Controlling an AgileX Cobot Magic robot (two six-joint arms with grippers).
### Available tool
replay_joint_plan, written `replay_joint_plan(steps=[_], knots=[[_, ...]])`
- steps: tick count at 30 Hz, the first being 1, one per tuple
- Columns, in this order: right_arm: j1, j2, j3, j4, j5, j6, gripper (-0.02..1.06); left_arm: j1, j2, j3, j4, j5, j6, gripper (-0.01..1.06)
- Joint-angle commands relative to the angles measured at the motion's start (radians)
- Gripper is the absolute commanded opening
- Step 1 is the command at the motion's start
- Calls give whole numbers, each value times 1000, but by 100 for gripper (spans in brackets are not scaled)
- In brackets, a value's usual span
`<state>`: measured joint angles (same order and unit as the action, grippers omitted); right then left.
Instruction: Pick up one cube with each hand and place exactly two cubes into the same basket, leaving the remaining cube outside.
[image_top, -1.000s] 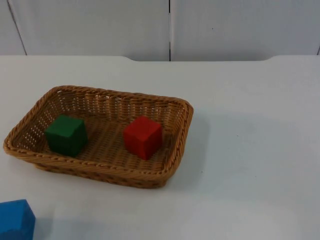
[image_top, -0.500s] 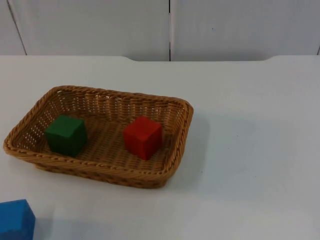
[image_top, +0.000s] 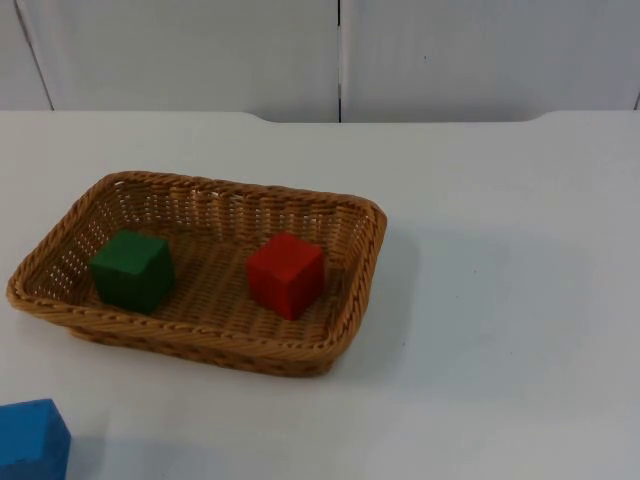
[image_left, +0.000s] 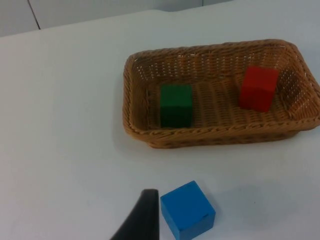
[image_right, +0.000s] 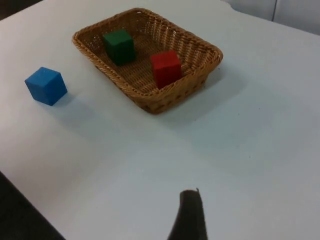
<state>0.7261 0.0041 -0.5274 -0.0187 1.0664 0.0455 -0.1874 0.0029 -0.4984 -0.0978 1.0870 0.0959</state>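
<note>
Now the wicker basket (image_top: 200, 272) sits on the white table (image_top: 480, 300) with two cubes inside: the green cube (image_top: 133, 269) toward one short end and the red cube (image_top: 286, 274) toward the other, apart from each other, each resting on the woven floor. The blue cube (image_top: 32, 440) lies outside on the table, near the basket's long side but not touching it. From the left gripper (image_left: 142, 220), the blue cube (image_left: 188, 210) is well below the fingertip, and the basket (image_left: 220, 135) lies beyond it. From the right gripper (image_right: 189, 215), the basket (image_right: 150, 102) is well ahead across bare table. Whether either gripper is spread or closed cannot be told; neither visibly has hold of anything.
</note>
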Motion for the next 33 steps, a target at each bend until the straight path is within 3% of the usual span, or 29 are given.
replay_joint_plan(steps=[1, 19, 22, 23, 27, 33], knots=[[5, -4, 1, -5, 0, -1, 62, 2, -3, 4, 3, -12, -1, 95], [5, -4, 1, -5, 0, -3, 62, 2, -3, 3, 5, -12, -3, 95], [5, -4, 1, -5, 0, -4, 76, 2, -3, 3, 5, -12, -3, 95], [5, -4, 1, -5, 0, -4, 76, 2, -3, 3, 5, -12, -3, 95], [5, -4, 1, -5, 0, -7, 104, 2, -3, 3, 5, -12, -4, 96], [5, -4, 1, -5, 0, -7, 105, 2, -3, 3, 5, -12, -4, 105]])
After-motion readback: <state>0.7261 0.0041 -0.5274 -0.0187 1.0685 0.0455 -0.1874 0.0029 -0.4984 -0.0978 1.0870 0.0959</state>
